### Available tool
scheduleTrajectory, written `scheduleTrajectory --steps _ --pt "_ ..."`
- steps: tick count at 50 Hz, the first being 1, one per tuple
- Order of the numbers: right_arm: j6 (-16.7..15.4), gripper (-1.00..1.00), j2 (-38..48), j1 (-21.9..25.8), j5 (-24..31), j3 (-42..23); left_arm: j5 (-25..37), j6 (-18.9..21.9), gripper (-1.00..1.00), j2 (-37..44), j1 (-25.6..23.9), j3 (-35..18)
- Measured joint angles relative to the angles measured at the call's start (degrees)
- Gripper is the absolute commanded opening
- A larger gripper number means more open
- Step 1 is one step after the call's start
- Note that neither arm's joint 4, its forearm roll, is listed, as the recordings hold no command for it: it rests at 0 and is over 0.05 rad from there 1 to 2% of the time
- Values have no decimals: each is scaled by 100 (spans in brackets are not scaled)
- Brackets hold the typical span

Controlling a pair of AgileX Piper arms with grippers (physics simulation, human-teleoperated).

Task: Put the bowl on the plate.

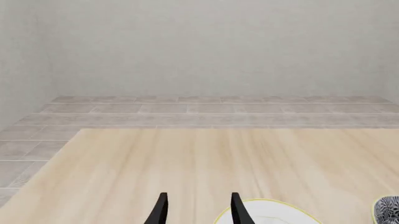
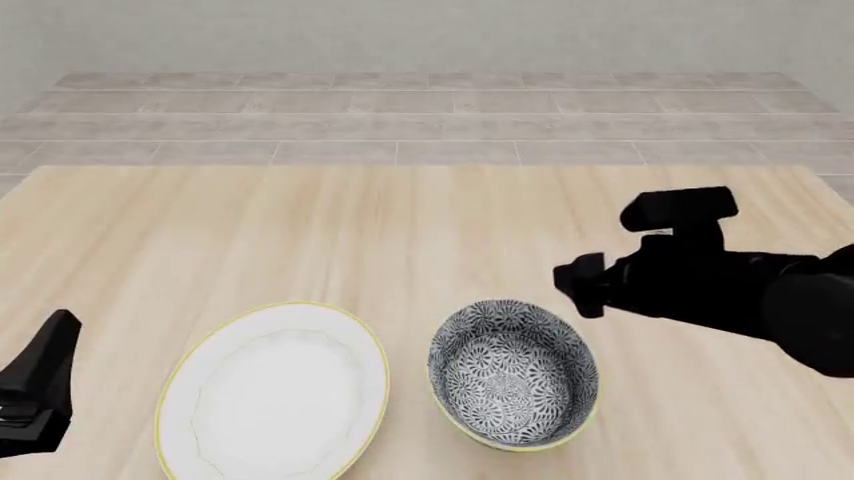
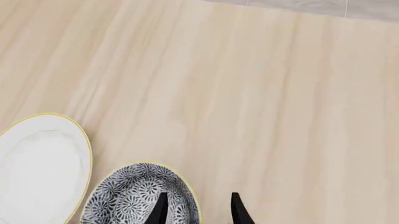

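The right pincer (image 3: 197,210), fingers apart, straddles the near rim of the bowl (image 3: 134,196) to grasp it, the plate (image 3: 40,172) lying just left of the bowl.

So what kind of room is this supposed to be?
Probably a bare computer-rendered test room, not a real kitchen: a pale wooden table, a grey tiled floor, blank grey walls, and only a white plate and patterned bowl.

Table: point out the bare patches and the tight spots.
The table is bare across its far half, beyond the plate and bowl, up to the tiled floor. Crowded: the narrow gap between plate and bowl, and the bowl's right side, where the right gripper hovers.
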Motion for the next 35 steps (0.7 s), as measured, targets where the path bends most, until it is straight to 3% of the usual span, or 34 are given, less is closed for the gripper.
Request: scheduleTrajectory --steps 35 --pt "204 100 381 136 -435 390 0 0 100 0 0 0"
